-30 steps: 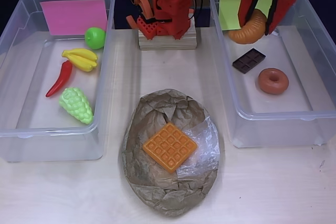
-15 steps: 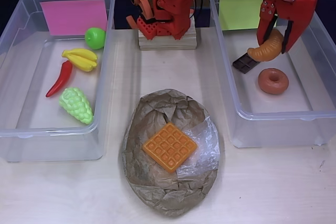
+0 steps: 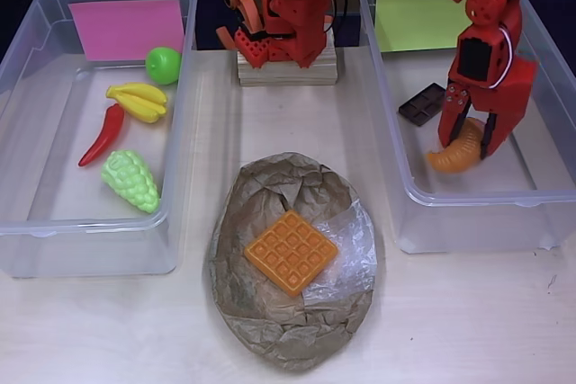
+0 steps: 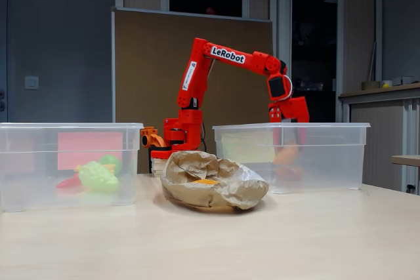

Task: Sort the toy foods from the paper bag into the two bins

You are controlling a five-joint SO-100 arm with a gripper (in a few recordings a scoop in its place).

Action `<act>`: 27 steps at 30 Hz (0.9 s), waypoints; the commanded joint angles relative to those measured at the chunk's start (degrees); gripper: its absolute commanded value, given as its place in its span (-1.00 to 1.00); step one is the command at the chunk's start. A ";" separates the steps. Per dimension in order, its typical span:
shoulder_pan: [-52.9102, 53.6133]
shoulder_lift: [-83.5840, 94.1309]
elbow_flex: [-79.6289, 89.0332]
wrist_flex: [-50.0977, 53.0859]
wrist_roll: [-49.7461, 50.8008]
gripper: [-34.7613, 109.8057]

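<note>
My gripper (image 3: 466,145) hangs inside the right bin (image 3: 468,197), the one with the yellow-green label (image 3: 412,17), and is shut on the orange croissant (image 3: 453,156) low over the bin floor. The brown chocolate bar (image 3: 422,104) lies just behind it; the arm covers the donut. The orange waffle (image 3: 291,251) lies on the crumpled paper bag (image 3: 288,321) at the table's middle. The left bin (image 3: 90,227), pink label, holds a green apple (image 3: 163,65), bananas (image 3: 138,101), a red chili (image 3: 103,134) and green grapes (image 3: 131,180). In the fixed view the gripper (image 4: 289,152) shows through the bin wall.
The arm's red base (image 3: 283,15) stands on a wooden block between the two bins at the back. Bare table lies in front of the bins and around the bag. The bin walls rise well above the table in the fixed view.
The gripper has carried the croissant from the back of the right bin, near the label, forward over the chocolate bar and down toward the front, now covering the donut.
</note>
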 commanded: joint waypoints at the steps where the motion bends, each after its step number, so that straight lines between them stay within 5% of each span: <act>1: 0.62 -0.88 -0.88 -2.11 -1.49 -0.51; 15: -0.62 -8.44 -6.06 -3.96 -6.59 -0.47; 27: -1.49 -10.20 -8.00 -3.60 -7.65 -0.23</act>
